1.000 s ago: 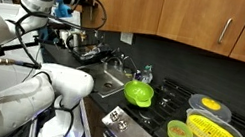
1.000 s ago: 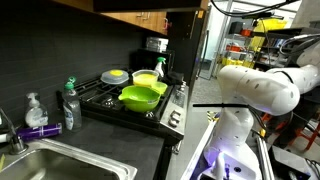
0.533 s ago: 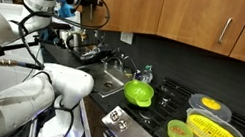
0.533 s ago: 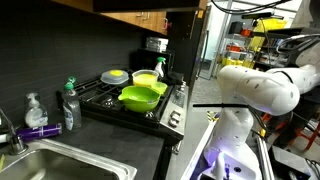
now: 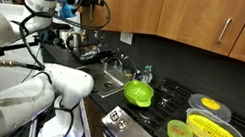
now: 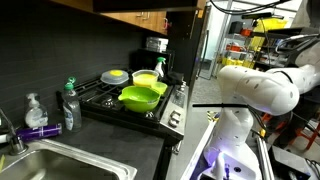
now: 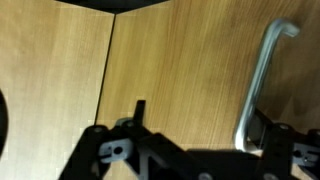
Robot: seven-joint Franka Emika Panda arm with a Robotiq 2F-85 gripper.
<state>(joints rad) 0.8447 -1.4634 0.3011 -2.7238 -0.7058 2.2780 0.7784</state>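
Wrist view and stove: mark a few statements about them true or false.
1. The wrist view faces wooden cabinet doors with a metal handle. True.
2. The hand grips a bowl. False: it is open and holds no bowl.
3. A green bowl sits on the stove. True.
4. The soap bottle lies on the stove. False: it stands upright on the counter by the sink.

No legible text, brand or no. anywhere — labels on the bottles (image 6: 68, 103) by the sink (image 6: 70, 166), lower left of an exterior view, too blurred to read.
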